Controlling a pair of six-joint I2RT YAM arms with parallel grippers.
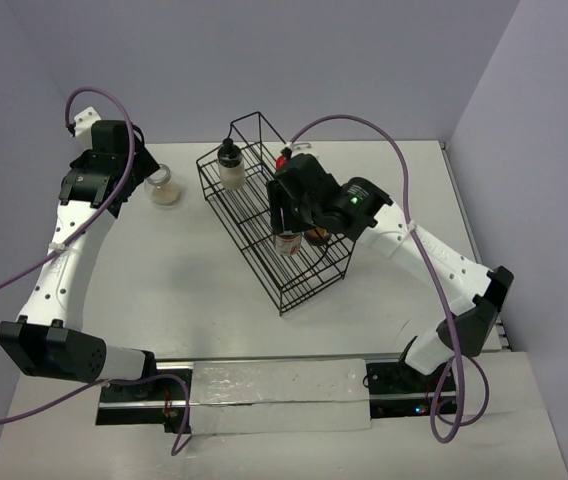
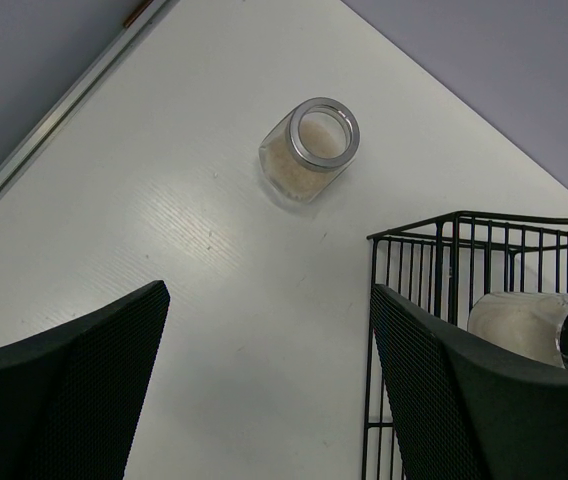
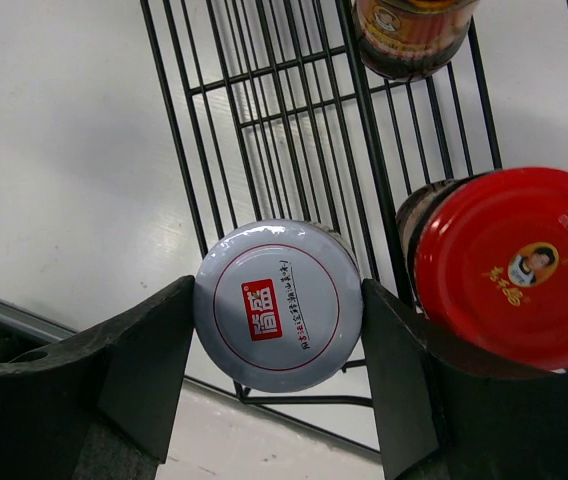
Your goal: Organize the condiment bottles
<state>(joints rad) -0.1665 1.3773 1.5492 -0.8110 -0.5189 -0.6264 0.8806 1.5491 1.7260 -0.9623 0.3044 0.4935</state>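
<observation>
My right gripper (image 3: 279, 300) is shut on the white-lidded jar (image 3: 278, 305), one finger on each side of the lid, over the black wire rack (image 3: 264, 100). A red-lidded jar (image 3: 509, 265) stands right beside it, and another jar of dark brown contents (image 3: 414, 35) stands further along the rack. From above, the right gripper (image 1: 289, 225) reaches down into the rack (image 1: 304, 285). A clear black-capped jar (image 1: 230, 165) sits at the rack's far end. The clear jar with pale contents (image 2: 309, 150) stands on the table left of the rack. My left gripper (image 2: 269, 300) hangs open and empty short of it.
The table's far-left edge (image 2: 54, 120) meets the wall behind the pale jar. The rack's corner (image 2: 444, 240) is close beside my left gripper's right finger. Purple cables (image 1: 404, 170) loop over both arms. A rail (image 1: 264, 385) runs along the near edge.
</observation>
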